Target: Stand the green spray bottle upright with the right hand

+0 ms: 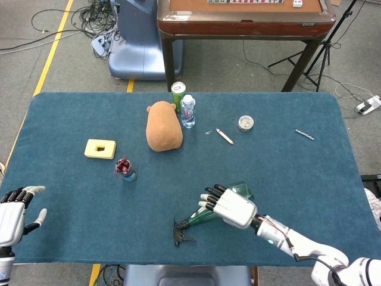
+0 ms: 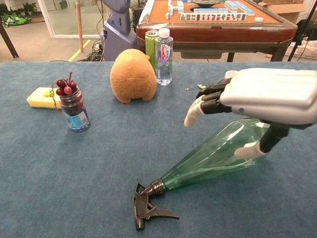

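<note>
The green spray bottle [image 1: 194,217] lies on its side near the front of the blue table, black trigger head [image 1: 180,233] toward the front edge, wide base [image 1: 243,189] pointing back right. My right hand [image 1: 230,206] hovers over the bottle's wide body, palm down, fingers spread and not closed around it. In the chest view the right hand [image 2: 267,94] hangs above the bottle [image 2: 213,158], with its thumb [image 2: 250,150] low against the bottle's side. My left hand [image 1: 12,211] hovers open at the front left corner, far from the bottle.
A brown plush toy [image 1: 163,126], green can [image 1: 178,89] and water bottle [image 1: 188,111] stand at the back middle. A yellow block [image 1: 100,148] and a cherry jar [image 1: 125,169] sit left. A pencil [image 1: 224,136], round tin [image 1: 245,123] and metal bit [image 1: 304,134] lie back right.
</note>
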Available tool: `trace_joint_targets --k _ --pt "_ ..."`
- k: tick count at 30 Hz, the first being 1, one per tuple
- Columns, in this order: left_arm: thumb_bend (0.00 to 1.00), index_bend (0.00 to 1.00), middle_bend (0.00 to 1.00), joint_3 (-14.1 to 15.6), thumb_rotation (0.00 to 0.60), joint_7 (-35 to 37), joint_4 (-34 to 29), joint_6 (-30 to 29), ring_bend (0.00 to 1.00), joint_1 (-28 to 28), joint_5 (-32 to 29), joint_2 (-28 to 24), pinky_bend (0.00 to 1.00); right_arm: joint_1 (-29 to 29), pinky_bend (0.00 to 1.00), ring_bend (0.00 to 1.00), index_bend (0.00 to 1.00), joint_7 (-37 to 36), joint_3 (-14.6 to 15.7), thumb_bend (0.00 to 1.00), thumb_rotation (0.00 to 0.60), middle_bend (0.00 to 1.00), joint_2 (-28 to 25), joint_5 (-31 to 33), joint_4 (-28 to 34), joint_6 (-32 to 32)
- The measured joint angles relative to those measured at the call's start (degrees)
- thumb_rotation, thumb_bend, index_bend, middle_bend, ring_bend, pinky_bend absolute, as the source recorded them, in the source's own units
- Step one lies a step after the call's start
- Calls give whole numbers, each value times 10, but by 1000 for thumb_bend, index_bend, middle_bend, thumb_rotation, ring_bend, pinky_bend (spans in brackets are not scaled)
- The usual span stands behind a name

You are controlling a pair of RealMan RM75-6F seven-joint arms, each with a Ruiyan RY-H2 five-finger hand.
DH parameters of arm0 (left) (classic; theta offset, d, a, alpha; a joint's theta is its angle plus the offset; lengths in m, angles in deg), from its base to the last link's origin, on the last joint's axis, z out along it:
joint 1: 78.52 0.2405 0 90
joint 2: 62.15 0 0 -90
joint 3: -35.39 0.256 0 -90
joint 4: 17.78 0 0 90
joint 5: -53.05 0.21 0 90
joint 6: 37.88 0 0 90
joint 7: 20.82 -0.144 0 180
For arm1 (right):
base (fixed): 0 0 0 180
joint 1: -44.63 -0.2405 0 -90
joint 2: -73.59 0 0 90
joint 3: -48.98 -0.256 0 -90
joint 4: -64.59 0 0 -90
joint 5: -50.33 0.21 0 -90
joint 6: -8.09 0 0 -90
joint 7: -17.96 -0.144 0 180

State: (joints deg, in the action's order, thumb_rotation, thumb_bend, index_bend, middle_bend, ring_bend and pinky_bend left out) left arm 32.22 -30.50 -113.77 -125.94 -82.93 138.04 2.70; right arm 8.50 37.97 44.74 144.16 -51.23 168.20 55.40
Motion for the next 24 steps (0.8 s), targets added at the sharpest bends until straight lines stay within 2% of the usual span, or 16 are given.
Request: trace_joint_targets --k 12,24 --pt "343 308 306 1 600 6 8 0 262 5 -4 0 253 -47 240 127 237 54 7 184 600 227 78 27 -43 -51" --pt "343 330 306 3 600 9 15 3 262 7 -6 2 251 -73 234 127 237 124 18 184 600 226 112 58 -71 -81"
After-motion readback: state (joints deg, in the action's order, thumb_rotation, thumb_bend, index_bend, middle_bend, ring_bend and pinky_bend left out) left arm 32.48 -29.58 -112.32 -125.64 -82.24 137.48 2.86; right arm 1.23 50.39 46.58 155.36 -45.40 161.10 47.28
